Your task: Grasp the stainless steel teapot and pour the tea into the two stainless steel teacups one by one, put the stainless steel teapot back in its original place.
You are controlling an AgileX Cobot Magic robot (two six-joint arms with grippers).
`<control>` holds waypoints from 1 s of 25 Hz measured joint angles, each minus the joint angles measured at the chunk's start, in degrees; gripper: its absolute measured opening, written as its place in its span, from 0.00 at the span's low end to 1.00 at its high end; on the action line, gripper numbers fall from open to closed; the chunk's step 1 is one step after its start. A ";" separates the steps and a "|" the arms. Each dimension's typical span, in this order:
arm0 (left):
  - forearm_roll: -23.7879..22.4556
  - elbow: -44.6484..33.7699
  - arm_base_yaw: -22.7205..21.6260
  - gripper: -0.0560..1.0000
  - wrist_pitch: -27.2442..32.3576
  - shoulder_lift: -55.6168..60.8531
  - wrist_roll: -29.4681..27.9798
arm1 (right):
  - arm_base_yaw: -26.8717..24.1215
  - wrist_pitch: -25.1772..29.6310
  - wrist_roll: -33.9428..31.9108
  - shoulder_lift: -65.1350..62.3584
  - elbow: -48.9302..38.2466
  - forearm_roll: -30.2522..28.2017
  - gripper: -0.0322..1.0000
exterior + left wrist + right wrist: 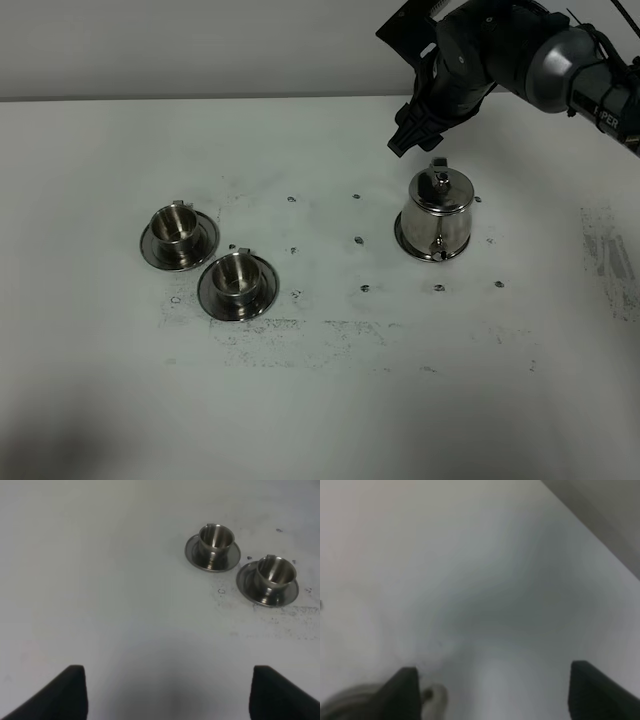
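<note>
Only your overhead view shows the teapot (pixel 437 212) whole: it stands upright on the table (pixel 320 400), right of centre, well apart from the back cup (pixel 177 226) and front cup (pixel 236 276) at the left. The right wrist view catches just a blurred sliver of the teapot. Your right claw (pixel 412 132) hangs just above and behind the lid, angled down, fingers spread, empty. Only the left wrist view shows your left claw (pixel 167 690), spread wide over bare table, short of both cups.

The teapot (pixel 438 215) and teacups (pixel 176 224) are mirror-polished steel (saucers (pixel 152 246) too); the table (pixel 100 400) is matt, scuffed.
</note>
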State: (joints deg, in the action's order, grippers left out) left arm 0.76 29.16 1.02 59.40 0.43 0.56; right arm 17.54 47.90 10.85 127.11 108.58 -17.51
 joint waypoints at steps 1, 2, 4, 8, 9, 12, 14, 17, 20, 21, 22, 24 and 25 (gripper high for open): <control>0.00 0.00 0.00 0.66 0.00 0.00 0.00 | -0.01 0.41 -0.21 0.00 0.00 -0.07 0.60; 0.00 0.00 0.00 0.66 0.00 0.00 0.00 | -0.01 0.68 -0.66 0.00 0.00 -0.13 0.60; 0.00 0.00 0.00 0.66 0.00 0.00 0.00 | -0.01 0.81 -1.20 0.00 0.00 -0.08 0.60; 0.00 0.00 0.00 0.66 0.00 0.00 0.00 | -0.01 1.50 -1.47 0.34 0.00 0.04 0.60; 0.00 0.00 0.00 0.66 0.00 0.00 0.00 | -0.01 1.85 -1.47 0.62 0.00 0.04 0.60; 0.00 0.00 0.00 0.66 0.05 0.00 0.00 | -0.01 2.62 -1.53 1.57 0.00 0.19 0.60; 0.00 -0.02 0.00 0.66 0.05 0.00 0.00 | -0.01 2.74 -1.53 1.96 0.00 0.24 0.60; 0.00 -0.06 0.00 0.66 0.05 0.00 0.00 | -0.01 2.87 -1.53 2.13 0.00 0.06 0.60; 0.00 -0.06 0.00 0.66 0.05 0.00 0.00 | -0.06 2.99 -1.58 2.13 0.00 -0.18 0.60; 0.00 -0.06 0.00 0.66 0.05 0.00 0.00 | -0.06 2.99 -1.58 2.13 0.00 -0.23 0.60; 0.00 -0.06 0.00 0.66 0.05 0.00 0.00 | -0.06 3.12 -1.58 2.13 0.00 -0.43 0.60; 0.00 -0.06 0.00 0.66 0.05 0.00 0.00 | -0.25 3.17 -1.89 2.13 0.00 -1.50 0.60; 0.00 -0.06 0.00 0.66 0.05 0.00 0.00 | -0.36 3.28 -2.42 2.13 0.00 -2.19 0.60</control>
State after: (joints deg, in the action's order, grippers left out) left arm 0.76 29.09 1.02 59.45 0.43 0.56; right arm 17.17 51.18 8.44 129.24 108.58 -19.70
